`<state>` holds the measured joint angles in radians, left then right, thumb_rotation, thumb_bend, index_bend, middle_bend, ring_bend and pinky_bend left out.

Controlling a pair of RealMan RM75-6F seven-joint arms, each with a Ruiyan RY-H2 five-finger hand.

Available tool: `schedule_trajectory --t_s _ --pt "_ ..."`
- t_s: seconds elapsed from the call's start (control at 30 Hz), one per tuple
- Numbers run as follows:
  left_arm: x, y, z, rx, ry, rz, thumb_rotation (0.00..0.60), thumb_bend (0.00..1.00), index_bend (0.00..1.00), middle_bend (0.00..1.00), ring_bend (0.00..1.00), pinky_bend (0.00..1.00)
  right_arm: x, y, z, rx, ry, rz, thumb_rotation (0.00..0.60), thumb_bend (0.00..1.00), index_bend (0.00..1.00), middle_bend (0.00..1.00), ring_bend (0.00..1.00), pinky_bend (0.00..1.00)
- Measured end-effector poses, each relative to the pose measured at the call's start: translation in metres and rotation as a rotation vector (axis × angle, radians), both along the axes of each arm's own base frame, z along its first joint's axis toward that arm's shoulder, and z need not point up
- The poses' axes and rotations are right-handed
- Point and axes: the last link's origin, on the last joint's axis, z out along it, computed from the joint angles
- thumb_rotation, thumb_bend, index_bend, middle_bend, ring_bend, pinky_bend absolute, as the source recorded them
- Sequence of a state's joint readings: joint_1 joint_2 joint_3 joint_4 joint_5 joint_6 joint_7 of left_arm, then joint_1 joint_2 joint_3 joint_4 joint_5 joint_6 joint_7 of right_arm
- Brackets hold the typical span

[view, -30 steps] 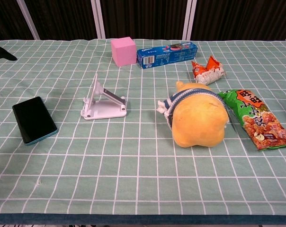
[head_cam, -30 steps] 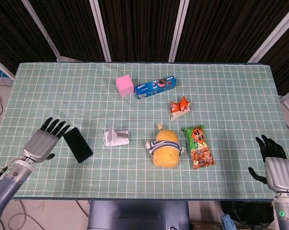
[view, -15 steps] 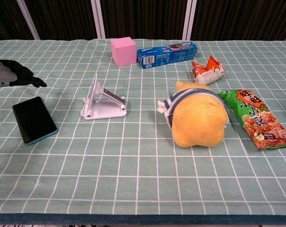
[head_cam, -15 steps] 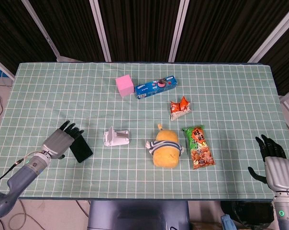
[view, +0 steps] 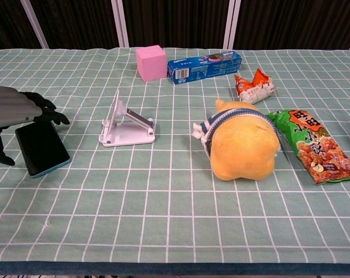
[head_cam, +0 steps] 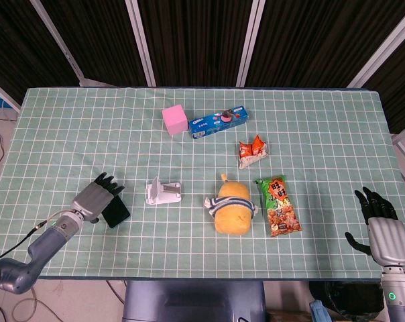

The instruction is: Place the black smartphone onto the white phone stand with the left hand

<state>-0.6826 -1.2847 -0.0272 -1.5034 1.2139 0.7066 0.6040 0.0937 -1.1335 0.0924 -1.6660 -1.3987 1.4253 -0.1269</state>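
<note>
The black smartphone [view: 43, 150] lies flat on the green checked cloth at the left; the head view shows only its near end [head_cam: 117, 214]. My left hand [head_cam: 95, 199] is down at the phone's far half with fingers spread, holding nothing [view: 15, 113]. The white phone stand [head_cam: 162, 192] sits just right of the phone [view: 126, 124], apart from the hand. My right hand [head_cam: 381, 228] hangs open over the table's right front corner, seen only in the head view.
A yellow plush toy [head_cam: 233, 208] and a green snack bag [head_cam: 278, 204] lie right of the stand. Further back sit a pink cube [head_cam: 175, 121], a blue cookie box [head_cam: 218, 123] and an orange snack packet [head_cam: 252, 151].
My left hand has moved right, from beside the phone's left edge down to the phone's far half, now covering most of the phone in the head view. The phone and my right hand have stayed put.
</note>
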Motion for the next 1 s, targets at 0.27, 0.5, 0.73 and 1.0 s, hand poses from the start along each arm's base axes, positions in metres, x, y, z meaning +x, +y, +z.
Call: schedule_trajectory --t_s 0.27,0.5,0.73,1.0 --pt "0.005 0.001 -0.007 -0.011 -0.008 0.0 0.6 0.07 0.16 0.2 0.0 0.04 0.0 0.0 0.0 0.0 -0.001 0.0 0.6 0.34 0.0 0.0 0.0 0.12" --pt "0.006 0.0 -0.012 -0.021 -0.007 0.006 0.6 0.07 0.19 0.22 0.0 0.04 0.0 0.0 0.0 0.0 -0.003 0.001 0.6 0.34 0.0 0.0 0.0 0.12" --pt "0.008 0.0 -0.016 -0.03 -0.004 0.003 0.6 0.08 0.2 0.22 0.0 0.04 0.0 0.0 0.0 0.0 -0.005 0.001 0.6 0.34 0.0 0.0 0.0 0.12" --pt "0.009 0.0 -0.016 -0.023 -0.01 0.005 0.6 0.28 0.43 0.45 0.07 0.05 0.0 0.0 0.0 0.001 -0.005 0.001 0.6 0.34 0.0 0.0 0.0 0.12"
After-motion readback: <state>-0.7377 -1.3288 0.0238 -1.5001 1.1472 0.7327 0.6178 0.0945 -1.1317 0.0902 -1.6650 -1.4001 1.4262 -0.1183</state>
